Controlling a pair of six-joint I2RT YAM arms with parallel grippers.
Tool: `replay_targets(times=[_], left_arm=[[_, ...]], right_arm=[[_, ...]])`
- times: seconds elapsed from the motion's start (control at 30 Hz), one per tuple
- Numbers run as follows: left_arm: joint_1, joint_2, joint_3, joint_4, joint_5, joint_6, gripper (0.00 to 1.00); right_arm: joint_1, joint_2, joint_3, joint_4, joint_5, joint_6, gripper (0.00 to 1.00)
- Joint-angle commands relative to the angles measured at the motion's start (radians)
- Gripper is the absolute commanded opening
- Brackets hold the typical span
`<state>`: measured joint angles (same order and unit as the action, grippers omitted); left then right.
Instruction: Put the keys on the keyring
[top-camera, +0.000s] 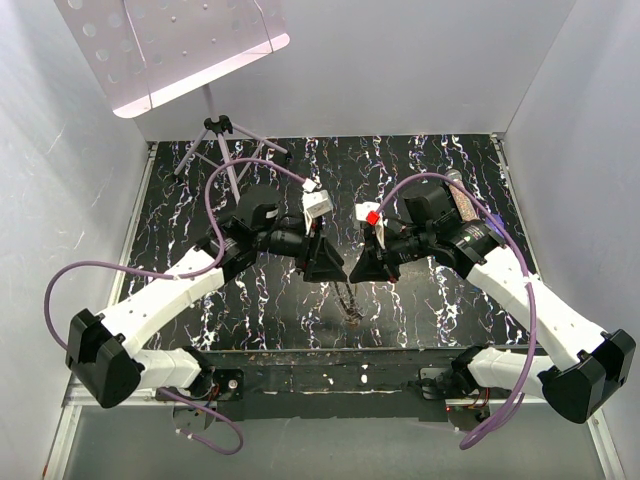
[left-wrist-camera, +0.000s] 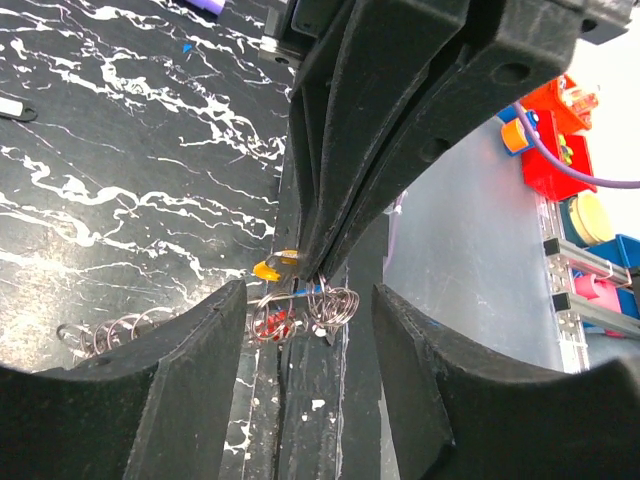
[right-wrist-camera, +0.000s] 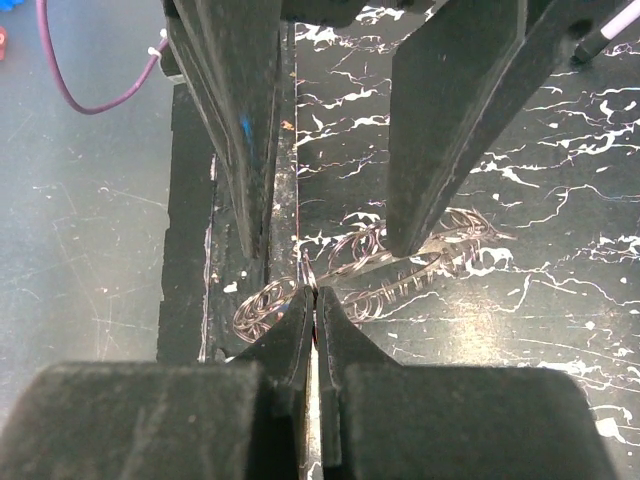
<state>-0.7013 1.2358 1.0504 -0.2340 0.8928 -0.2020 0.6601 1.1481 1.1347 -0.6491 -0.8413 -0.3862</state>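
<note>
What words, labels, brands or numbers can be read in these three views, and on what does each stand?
No text can be read in any view.
White tag, top view: too small to read.
Red patch, top view: no print can be made out.
Coloured bins, left wrist view: blurred, nothing legible.

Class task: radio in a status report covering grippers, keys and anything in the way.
Right gripper shut on the keyring. Left gripper open, straddling it. Keys bunched at the ring. Nothing blocking.

Robotics lab — white enclosure walls (top-camera: 400, 70), black marbled table (top-camera: 420, 310) (parts bins (left-wrist-camera: 556, 160) beside).
</note>
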Motion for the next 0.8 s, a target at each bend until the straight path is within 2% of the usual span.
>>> replay_targets(times=[0.0, 0.3, 0.43, 0.63, 0.77], left_arm=[[-0.027, 0.011, 0.065, -0.063, -0.041, 0.047, 0.51], [-0.050, 0.047, 0.117, -0.149, -0.057, 0.102, 0.42], [-0.053, 0.057, 0.129, -0.175, -0.051, 0.115, 0.34], [-0.063, 0.071, 0.143, -0.186, -0.045, 0.121, 0.33], [-0.066, 0.082, 0.149, -0.186, -0.035, 0.122, 0.28]], right_arm=[[-0.008, -0.018, 0.005, 0.042, -0.048, 0.027, 0.01], [-0.016, -0.018, -0.001, 0.051, -0.059, 0.046, 0.01], [-0.019, -0.019, -0.001, 0.057, -0.061, 0.053, 0.01], [-0.020, -0.021, -0.004, 0.060, -0.061, 0.058, 0.01], [-0.020, -0.022, -0.006, 0.068, -0.061, 0.069, 0.01]])
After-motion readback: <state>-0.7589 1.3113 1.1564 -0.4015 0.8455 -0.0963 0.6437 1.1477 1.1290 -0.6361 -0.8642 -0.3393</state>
